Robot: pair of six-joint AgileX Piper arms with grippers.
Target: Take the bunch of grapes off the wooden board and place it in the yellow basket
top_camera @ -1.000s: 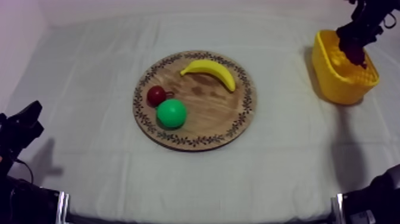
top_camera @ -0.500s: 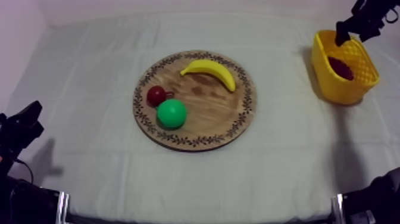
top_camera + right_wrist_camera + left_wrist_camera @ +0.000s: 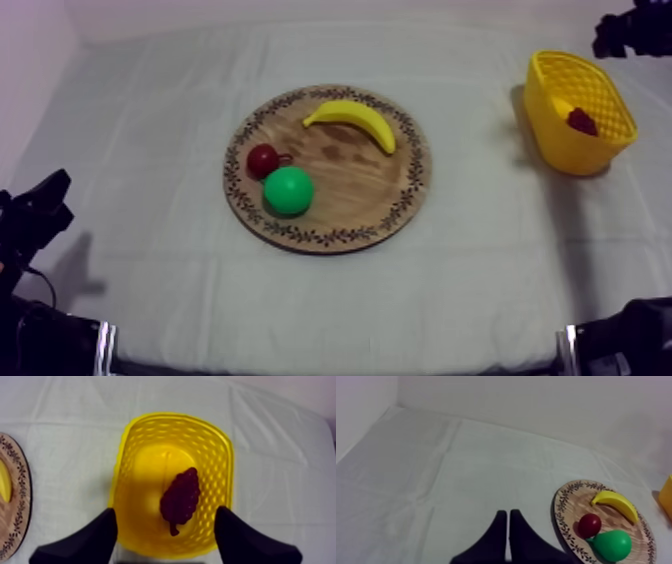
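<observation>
Top view: the bunch of grapes (image 3: 581, 121), a dark red patch, lies inside the yellow basket (image 3: 556, 140), at 3 o'clock from the round wooden board (image 3: 350, 170). Left wrist view: the left gripper (image 3: 507, 526) is clenched into a narrow wedge above bare cloth. Right wrist view: the right gripper (image 3: 165, 515) is released and straddles the lattice-walled basket; the grapes are knobbly, tapering and stemmed.

We look down on a table (image 3: 330, 300) draped in a creased grey-white cloth (image 3: 140, 140). A plain pale wall (image 3: 536, 406) rises behind its far edge, and a side wall (image 3: 28, 60) closes the left, under soft, even light.
</observation>
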